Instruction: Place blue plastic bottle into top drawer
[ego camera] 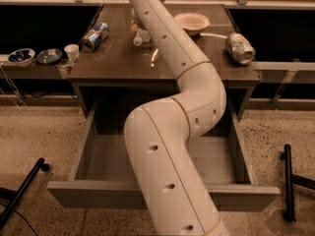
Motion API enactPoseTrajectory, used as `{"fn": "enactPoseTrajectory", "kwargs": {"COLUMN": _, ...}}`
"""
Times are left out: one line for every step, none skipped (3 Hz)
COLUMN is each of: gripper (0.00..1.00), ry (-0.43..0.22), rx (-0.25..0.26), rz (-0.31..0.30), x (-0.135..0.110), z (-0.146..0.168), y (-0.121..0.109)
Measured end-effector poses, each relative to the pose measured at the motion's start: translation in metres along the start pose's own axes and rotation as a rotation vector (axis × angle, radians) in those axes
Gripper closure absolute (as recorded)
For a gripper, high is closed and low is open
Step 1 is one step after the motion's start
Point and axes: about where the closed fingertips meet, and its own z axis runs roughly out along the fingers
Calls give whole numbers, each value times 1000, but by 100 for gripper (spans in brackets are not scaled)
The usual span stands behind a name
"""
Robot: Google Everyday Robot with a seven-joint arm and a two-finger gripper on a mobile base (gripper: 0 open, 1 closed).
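Camera view, arm (172,132) arched over drawer (98,196), tool partly hidden

The single camera sits high and close behind the robot's arm (167,156), looking forward and steeply down, so the arm's thick near segment fills the lower middle of the frame. It faces the open drawer (88,195) head-on at close range, with the counter (113,65) above it farther off and reaching almost to the top edge. The arm crosses the counter and leaves the frame at the top, but the gripper is down by the bottle, partly hidden behind the arm.
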Motion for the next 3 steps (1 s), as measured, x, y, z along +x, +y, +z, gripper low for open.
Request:
{"fn": "enactPoseTrajectory", "kwargs": {"gripper": 61, "ry": 0, "rx": 1, "rz": 0, "x": 1, "z": -3, "y": 0}}
{"fn": "enactPoseTrajectory", "kwargs": {"gripper": 85, "ry": -50, "rx": 133, "rz": 77, "x": 2, "z": -21, "y": -18}}
{"fn": "enactPoseTrajectory", "kwargs": {"gripper": 100, "ry": -154, "rx": 341, "rz": 225, "x": 14, "z": -52, "y": -20}}
